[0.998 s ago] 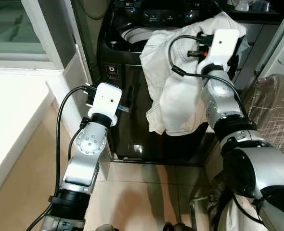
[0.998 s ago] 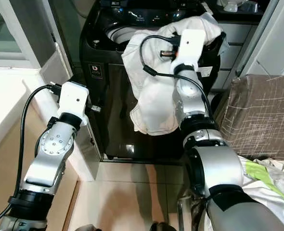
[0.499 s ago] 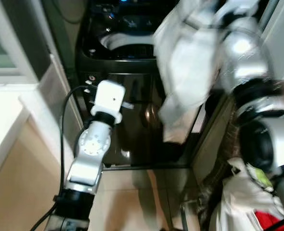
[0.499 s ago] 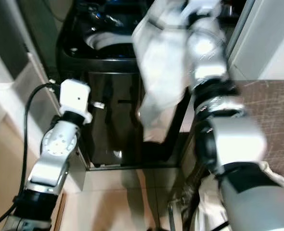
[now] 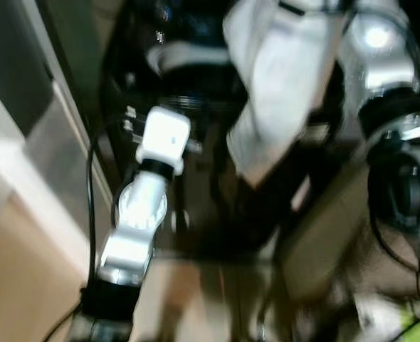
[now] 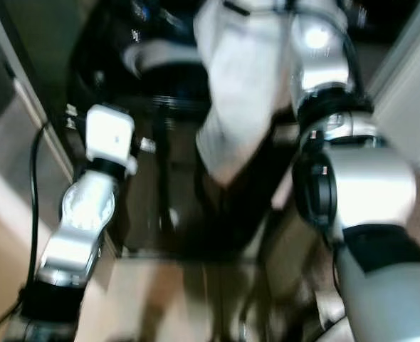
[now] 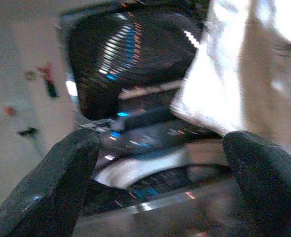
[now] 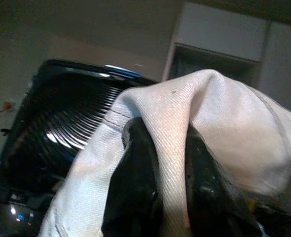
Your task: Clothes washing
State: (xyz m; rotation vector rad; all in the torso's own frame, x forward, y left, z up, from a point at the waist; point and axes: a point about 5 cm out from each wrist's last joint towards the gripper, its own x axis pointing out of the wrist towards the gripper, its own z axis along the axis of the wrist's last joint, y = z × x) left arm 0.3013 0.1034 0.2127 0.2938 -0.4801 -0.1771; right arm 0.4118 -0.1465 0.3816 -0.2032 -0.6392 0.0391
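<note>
Right gripper: closed on a fold of the white garment; the right wrist view shows cloth pinched between the two black fingers and bulging above them.
Right arm: raised high, beside and above the washing machine, with the garment hanging down from the top of the head views.
White garment: held in the air; its lower hem hangs in front of the machine's dark front panel, not inside the drum. Both head views are blurred, so finer folds cannot be made out.
Left gripper: fingers spread wide apart, nothing between them; the left wrist view looks between them at the machine's top.
Left arm: held forward near the machine's front left corner, apart from the garment.
Washing machine: black top-loader; its lid appears raised, with the pale drum rim exposed below it. Whether other laundry lies in the drum cannot be told.
Surroundings: a pale wall or cabinet edge stands to the robot's left.
Progress, as judged: the garment is picked up and brought to the machine. Still to do: carry it over the drum opening, let it go, then load any remaining laundry, close the lid and start the wash.
</note>
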